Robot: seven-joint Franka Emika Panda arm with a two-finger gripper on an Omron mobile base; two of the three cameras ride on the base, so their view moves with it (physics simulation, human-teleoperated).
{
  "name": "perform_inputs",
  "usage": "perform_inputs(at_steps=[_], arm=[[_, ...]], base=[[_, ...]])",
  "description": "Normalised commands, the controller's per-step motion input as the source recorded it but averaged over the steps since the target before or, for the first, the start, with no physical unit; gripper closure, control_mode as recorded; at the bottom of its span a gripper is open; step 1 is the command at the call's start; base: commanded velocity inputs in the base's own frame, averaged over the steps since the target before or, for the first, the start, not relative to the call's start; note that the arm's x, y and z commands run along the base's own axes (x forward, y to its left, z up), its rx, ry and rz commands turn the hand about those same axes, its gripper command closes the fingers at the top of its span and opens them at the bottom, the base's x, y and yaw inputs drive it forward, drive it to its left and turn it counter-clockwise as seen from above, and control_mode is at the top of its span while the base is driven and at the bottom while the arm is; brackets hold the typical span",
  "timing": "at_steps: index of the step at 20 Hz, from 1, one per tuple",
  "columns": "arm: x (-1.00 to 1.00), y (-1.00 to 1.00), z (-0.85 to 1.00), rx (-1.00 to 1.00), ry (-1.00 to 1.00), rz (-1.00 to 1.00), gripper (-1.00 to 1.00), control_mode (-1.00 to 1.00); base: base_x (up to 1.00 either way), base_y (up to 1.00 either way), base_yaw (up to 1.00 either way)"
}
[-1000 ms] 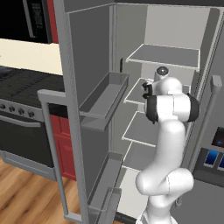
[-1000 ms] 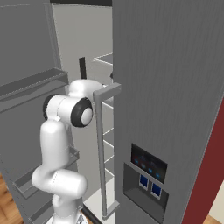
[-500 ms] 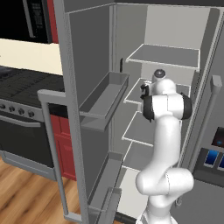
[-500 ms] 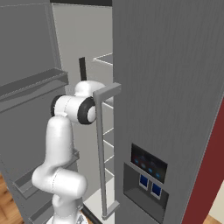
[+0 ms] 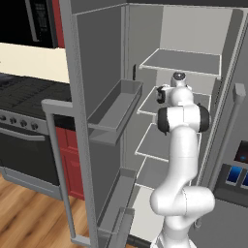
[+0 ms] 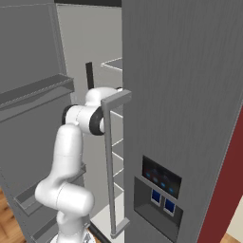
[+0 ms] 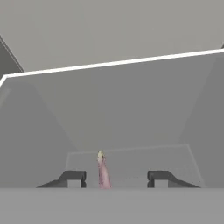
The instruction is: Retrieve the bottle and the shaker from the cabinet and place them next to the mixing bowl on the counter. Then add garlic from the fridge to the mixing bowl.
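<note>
The fridge (image 5: pixel 193 58) takes up most of the left base view, its left door (image 5: pixel 99 111) swung wide toward the left of the frame with a grey door bin (image 5: pixel 114 109) on its inner face. Inside, white shelves (image 5: pixel 181 63) stack from the upper centre down to the lower centre. In the right base view the closed right door (image 6: pixel 190 95) covers the right half of the frame, with a long vertical handle (image 6: pixel 110 161) in the middle and a dispenser panel (image 6: pixel 159 187) with small blue squares at lower right. A black stove (image 5: pixel 24 126) sits at the left edge of the left base view, above a wooden floor (image 5: pixel 29 218).

My arm (image 5: pixel 179 160) rises from the lower right of that view and reaches into the fridge at mid-height.

In the hand view my gripper (image 7: pixel 116 177) sits at the bottom centre — my two dark fingertips (image 7: pixel 72 177) stand apart with a clear gap, closed on nothing. Between them, nearer the left tip and not visibly touching either, stands the garlic (image 7: pixel 103 170) — a thin pinkish sliver with a pale top, resting on the shelf just beyond my fingers at the lower centre of the frame.
</note>
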Motion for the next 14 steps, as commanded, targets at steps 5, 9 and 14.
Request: perform_inputs(at_steps=[5, 9, 14], arm=[[-0.07, -0.15, -0.16, 0.06, 0.00, 0.00, 1.00, -1.00], [-0.28, 0.04, 0.00, 0.04, -0.02, -0.07, 1.00, -1.00], [-0.24, 0.35, 0.00, 0.00, -0.08, -0.17, 1.00, -1.00]], base=[[0.00, 0.00, 0.00], [0.00, 0.00, 0.00], [0.00, 0.00, 0.00]])
